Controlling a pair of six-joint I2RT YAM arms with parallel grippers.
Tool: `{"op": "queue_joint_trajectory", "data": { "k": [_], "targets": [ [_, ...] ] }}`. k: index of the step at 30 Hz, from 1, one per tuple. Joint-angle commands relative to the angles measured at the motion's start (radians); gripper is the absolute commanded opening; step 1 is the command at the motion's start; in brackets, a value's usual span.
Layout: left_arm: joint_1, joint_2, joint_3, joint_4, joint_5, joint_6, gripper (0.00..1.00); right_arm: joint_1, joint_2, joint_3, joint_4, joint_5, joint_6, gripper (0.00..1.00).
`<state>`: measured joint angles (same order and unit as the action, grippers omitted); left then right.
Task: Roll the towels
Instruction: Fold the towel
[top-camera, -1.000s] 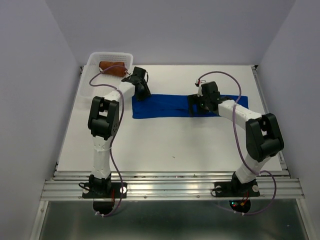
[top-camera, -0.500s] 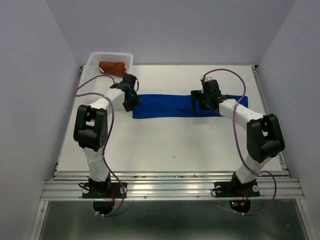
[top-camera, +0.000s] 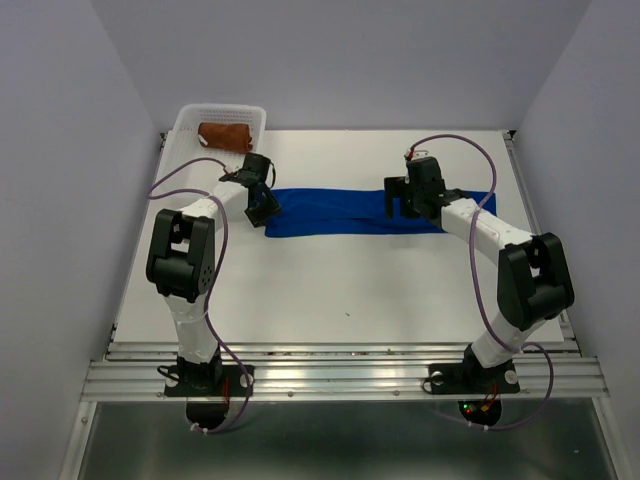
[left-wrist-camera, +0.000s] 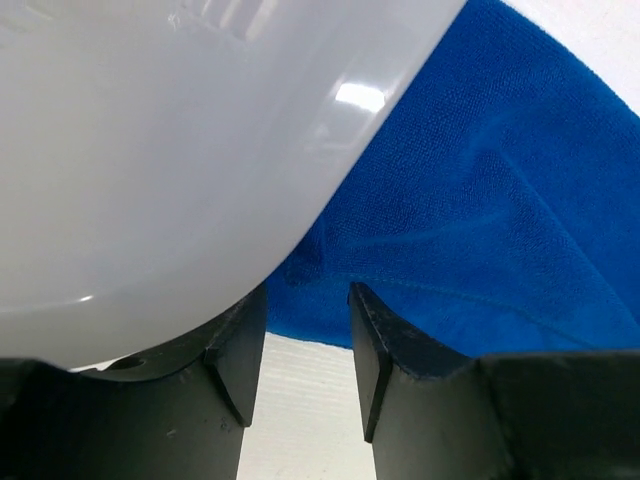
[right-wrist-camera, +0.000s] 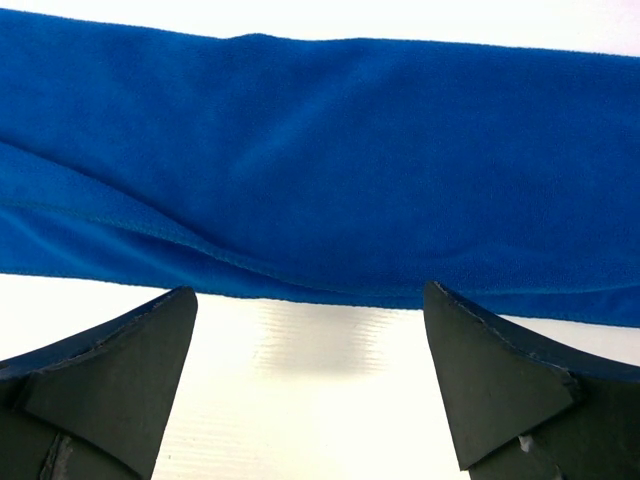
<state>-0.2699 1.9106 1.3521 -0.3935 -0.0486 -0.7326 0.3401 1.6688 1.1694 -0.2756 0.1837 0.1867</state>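
Note:
The blue towel lies flat as a long strip across the far middle of the table. The rust-brown towel sits rolled in the white basket at the back left. My left gripper is at the blue towel's left end. In the left wrist view it is open and empty, with the towel's edge just beyond the fingertips. My right gripper is over the towel's right part. In the right wrist view it is wide open, and the towel lies just ahead.
The white table stretches bare toward the near edge. The basket's glossy white side fills the upper left of the left wrist view. Grey walls close in the table on the left, right and back.
My left arm's elbow has swung left, and its gripper has moved from near the basket down to the blue towel's left end. My right gripper has shifted slightly back over the towel.

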Motion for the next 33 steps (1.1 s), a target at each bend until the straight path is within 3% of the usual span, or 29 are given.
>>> {"op": "queue_joint_trajectory", "data": {
  "k": [1, 13, 33],
  "targets": [
    [0.009, 0.019, 0.024, 0.007, 0.000, -0.005, 0.49, -0.007, -0.034, -0.001, 0.033, 0.031, -0.009, 1.00],
    [0.011, 0.068, 0.071, 0.008, 0.007, 0.007, 0.42, -0.007, -0.035, 0.003, 0.032, 0.042, -0.013, 1.00],
    [-0.012, 0.093, 0.054, -0.004, -0.074, 0.016, 0.40, -0.007, -0.049, -0.001, 0.023, 0.066, -0.024, 1.00]
  ]
}}
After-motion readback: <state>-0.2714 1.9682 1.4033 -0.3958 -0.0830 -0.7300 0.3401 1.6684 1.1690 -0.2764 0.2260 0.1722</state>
